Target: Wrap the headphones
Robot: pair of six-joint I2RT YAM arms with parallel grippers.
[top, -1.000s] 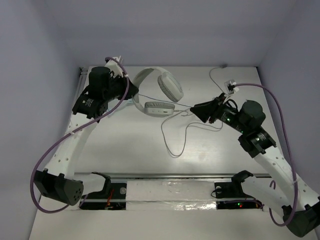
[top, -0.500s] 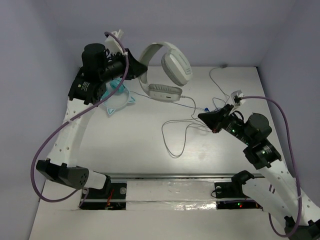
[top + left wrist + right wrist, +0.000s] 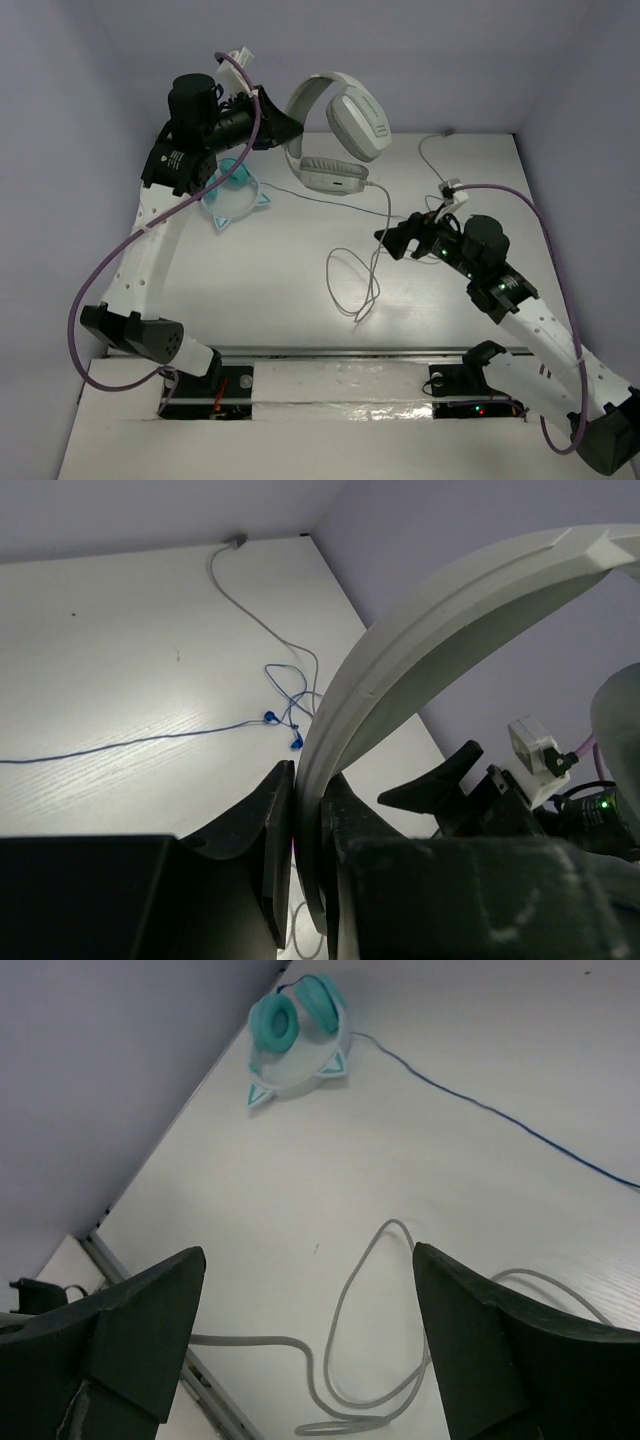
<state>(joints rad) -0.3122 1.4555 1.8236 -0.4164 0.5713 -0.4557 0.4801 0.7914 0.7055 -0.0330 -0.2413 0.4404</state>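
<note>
While my left hand (image 3: 275, 125) clamps the headphones (image 3: 345, 115) by the headband (image 3: 310, 95), high above the far-left tabletop (image 3: 250, 290) | right hand (image 3: 310, 1310) spread wide, empty, over the cable (image 3: 250, 1339) | risk: I judge the slack cable could snag, tugging the headphones loose.

Up at the back left, the large white-and-grey over-ear headphones (image 3: 335, 130) hang above the white bench (image 3: 280, 300), headband pinched in the left gripper (image 3: 285, 130). Below and to their left, small teal cat-ear headphones (image 3: 232, 190) lie on the bench. The thin white cable (image 3: 375, 272) drops to mid-bench and loops there, just left of the right gripper (image 3: 390, 242).
</note>
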